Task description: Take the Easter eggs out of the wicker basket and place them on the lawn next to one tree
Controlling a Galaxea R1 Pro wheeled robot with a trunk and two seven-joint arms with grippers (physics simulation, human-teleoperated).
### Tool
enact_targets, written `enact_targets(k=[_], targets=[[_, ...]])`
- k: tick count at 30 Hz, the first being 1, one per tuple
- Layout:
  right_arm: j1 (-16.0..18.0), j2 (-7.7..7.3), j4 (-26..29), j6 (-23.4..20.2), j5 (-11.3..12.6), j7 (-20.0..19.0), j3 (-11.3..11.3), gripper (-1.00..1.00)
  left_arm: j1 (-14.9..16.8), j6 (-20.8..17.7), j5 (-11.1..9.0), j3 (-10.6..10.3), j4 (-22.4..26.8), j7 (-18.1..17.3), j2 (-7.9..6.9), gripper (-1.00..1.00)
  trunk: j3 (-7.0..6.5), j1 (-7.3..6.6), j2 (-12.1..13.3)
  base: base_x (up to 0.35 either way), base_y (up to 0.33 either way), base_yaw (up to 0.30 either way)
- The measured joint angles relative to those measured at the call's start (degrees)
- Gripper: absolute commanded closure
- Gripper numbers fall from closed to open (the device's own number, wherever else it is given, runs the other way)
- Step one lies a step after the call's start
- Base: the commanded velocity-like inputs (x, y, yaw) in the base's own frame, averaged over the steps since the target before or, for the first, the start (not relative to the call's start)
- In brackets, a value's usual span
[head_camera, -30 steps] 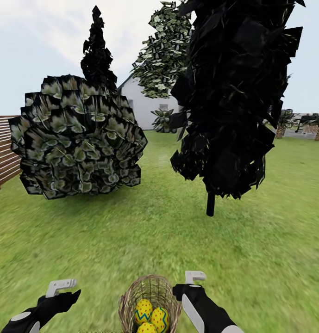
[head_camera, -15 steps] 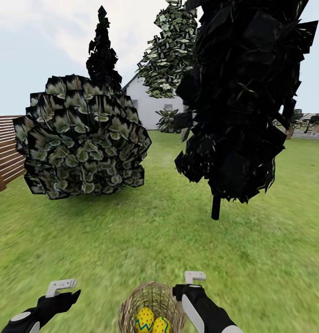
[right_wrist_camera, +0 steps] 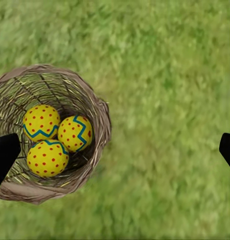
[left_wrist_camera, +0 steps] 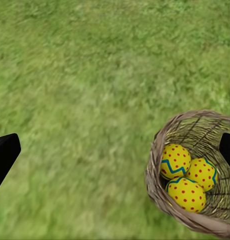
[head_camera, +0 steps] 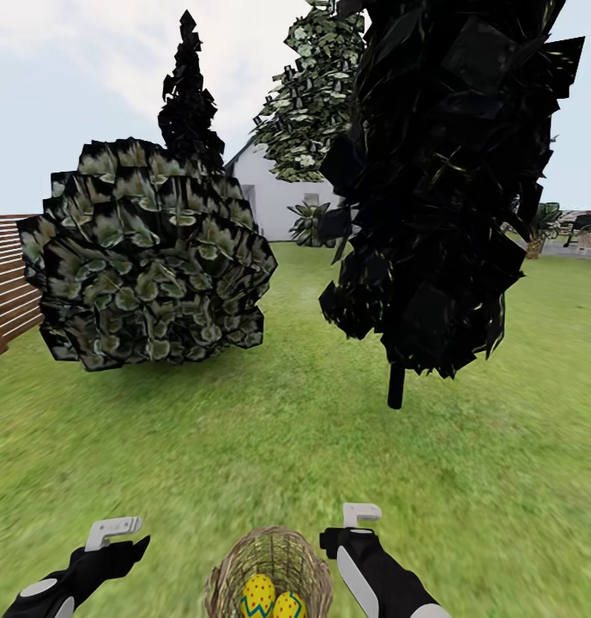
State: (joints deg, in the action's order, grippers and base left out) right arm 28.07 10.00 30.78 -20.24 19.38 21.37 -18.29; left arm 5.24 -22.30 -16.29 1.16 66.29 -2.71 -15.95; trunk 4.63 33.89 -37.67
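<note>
The wicker basket [head_camera: 268, 573] stands on the lawn [head_camera: 244, 446] at the near edge of the head view, between the two arms, with two of the three Easter eggs [head_camera: 259, 595] showing inside it there. From the right wrist camera all three eggs [right_wrist_camera: 59, 135] lie together in the bottom of the basket [right_wrist_camera: 97, 125], touching one another — yellow with red dots and blue-green zigzag bands. The left wrist camera shows the same cluster [left_wrist_camera: 187, 175] inside the braided rim [left_wrist_camera: 155, 155].

The left gripper [head_camera: 113, 530] hangs over bare grass to the left of the basket, well apart from it; its dark fingertips [left_wrist_camera: 5, 155] sit far apart at the frame's edges, so the jaws stand wide and hold nothing. The right gripper [head_camera: 361, 515] hovers just right of the basket rim, its fingertips [right_wrist_camera: 5, 155] likewise spread wide and empty.

Farther off, a broad bush [head_camera: 145, 257] with pale-blotched leaves stands to the left, and a dark tree [head_camera: 441, 172] with a thin black trunk to the right. Behind them rise a paler speckled tree [head_camera: 316, 86] and a white house [head_camera: 274, 193] — a slatted fence [head_camera: 8, 275] runs along the far left.
</note>
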Motion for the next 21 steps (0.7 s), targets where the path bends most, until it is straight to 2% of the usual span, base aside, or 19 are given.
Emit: enact_targets(k=[12, 21], targets=[[0.0, 0.00, 0.0, 0.0, 0.0, -0.2, 0.0, -1.00, 0.0, 0.2, -0.1, 0.0, 0.1, 0.0, 0.03, -1.00, 0.00, 0.00, 0.0, 0.000, -0.015, 0.000], [0.0, 0.00, -1.0, -0.1, -0.1, -1.9, -0.1, -1.00, 0.0, 0.2, -0.1, 0.1, 0.2, 0.0, 0.03, -1.00, 0.00, 0.00, 0.0, 0.000, 0.000, 0.000]])
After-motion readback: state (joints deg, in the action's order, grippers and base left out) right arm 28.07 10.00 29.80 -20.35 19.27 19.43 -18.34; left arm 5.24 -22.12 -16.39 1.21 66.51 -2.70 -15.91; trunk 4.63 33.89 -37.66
